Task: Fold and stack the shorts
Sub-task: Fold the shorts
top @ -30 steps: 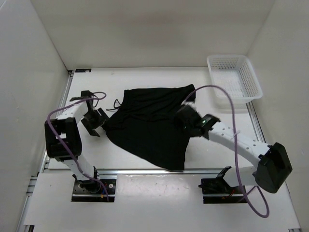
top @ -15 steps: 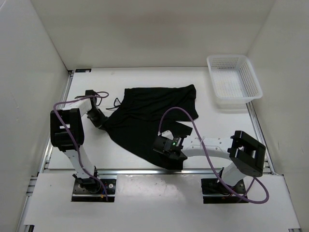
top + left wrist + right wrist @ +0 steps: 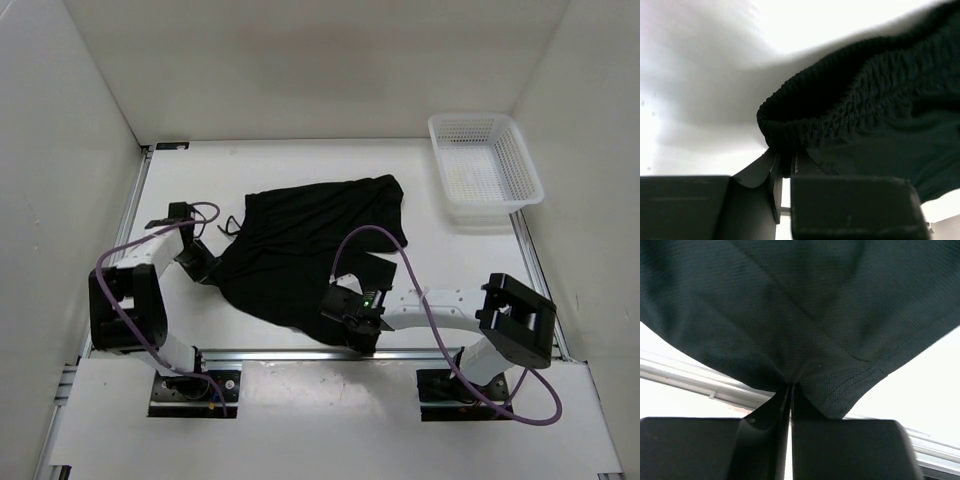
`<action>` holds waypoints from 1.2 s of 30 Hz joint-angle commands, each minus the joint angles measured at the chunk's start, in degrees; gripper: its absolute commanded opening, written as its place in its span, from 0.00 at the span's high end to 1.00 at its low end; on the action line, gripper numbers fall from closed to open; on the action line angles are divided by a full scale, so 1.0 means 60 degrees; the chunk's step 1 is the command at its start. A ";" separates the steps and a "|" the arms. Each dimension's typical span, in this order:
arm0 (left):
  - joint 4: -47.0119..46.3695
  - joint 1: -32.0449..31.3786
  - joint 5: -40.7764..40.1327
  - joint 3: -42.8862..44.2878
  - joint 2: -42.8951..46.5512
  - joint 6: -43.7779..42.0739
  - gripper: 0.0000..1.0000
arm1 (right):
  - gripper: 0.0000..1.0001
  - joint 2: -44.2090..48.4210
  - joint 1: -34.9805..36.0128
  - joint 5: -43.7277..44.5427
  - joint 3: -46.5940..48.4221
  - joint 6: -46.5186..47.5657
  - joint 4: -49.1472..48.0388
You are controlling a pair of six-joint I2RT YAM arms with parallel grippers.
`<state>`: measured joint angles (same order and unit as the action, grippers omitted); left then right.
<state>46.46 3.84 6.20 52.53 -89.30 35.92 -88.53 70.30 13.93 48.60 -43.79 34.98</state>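
Observation:
The black shorts (image 3: 305,245) lie spread in the middle of the table, a drawstring trailing at their left. My left gripper (image 3: 207,268) is shut on the gathered elastic waistband (image 3: 840,112) at the shorts' left edge; the left wrist view shows the band pinched between the fingers (image 3: 785,162). At the near edge my right gripper (image 3: 345,328) is shut on the hemmed corner of a leg (image 3: 840,390), and the cloth pulls up into a peak at the fingertips (image 3: 790,390).
A white mesh basket (image 3: 484,170) stands at the back right of the table. White walls enclose the left, back and right. A metal rail (image 3: 320,352) runs along the near edge, right by the right gripper.
Both grippers went from open to shut on the shorts. The right arm swung from the shorts' right side to the near hem. The cloth has shifted and bunched slightly leftward.

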 commanded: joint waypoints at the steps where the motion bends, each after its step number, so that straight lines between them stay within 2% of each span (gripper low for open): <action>1: 0.0034 -0.0024 0.0138 -0.0098 0.1081 0.0048 0.90 | 1.00 0.0281 0.0016 0.0855 -0.0614 -0.0493 0.0555; 6: 0.0619 -0.0112 0.0242 0.0618 0.1421 0.0048 0.90 | 1.00 0.1656 0.0016 0.2377 0.0160 -0.0612 0.1988; 11: 0.0929 -0.0215 0.0605 0.2082 0.1318 0.0136 0.90 | 1.00 0.1835 -0.0378 0.3902 0.1390 -0.0145 0.2842; 14: 0.1119 -0.0433 0.0725 0.3180 0.0749 0.0239 0.90 | 1.00 0.1835 -0.1270 0.4459 0.2065 0.0689 0.2784; 15: 0.1119 -0.0434 0.0725 0.3531 0.0370 0.0355 0.90 | 1.00 0.1835 -0.1940 0.4460 0.2356 0.1316 0.2638; 19: 0.1426 -0.0799 0.0725 0.5464 -0.0803 0.0473 0.90 | 1.00 0.1573 -0.3949 0.4124 0.3017 0.3164 0.1031; 23: 0.1851 -0.1136 0.0637 0.8115 -0.2326 0.0663 0.90 | 1.00 0.0256 -0.5736 0.3493 0.4085 0.4571 -0.0057; 26: 0.2216 -0.1137 0.0637 0.9898 -0.3615 0.0663 0.90 | 1.00 -0.1015 -0.6382 0.3405 0.5286 0.5305 -0.0452; 31: 0.2409 -0.1225 0.0959 1.2232 -0.5707 0.0751 0.90 | 1.00 -0.2776 -0.7292 0.2894 0.7263 0.5643 -0.0645; 33: 0.2510 -0.1225 0.1062 1.3458 -0.6369 0.0853 0.90 | 1.00 -0.3757 -0.7644 0.2659 0.8434 0.5847 -0.0645; 36: 0.2511 -0.1225 0.1413 1.4561 -0.7570 0.1072 0.90 | 1.00 -0.5338 -0.7893 0.2658 1.0396 0.6127 -0.0645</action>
<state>60.49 -3.51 12.51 134.23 -132.09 40.84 -116.11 24.60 30.57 102.59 -10.83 33.10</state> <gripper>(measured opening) 0.185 0.004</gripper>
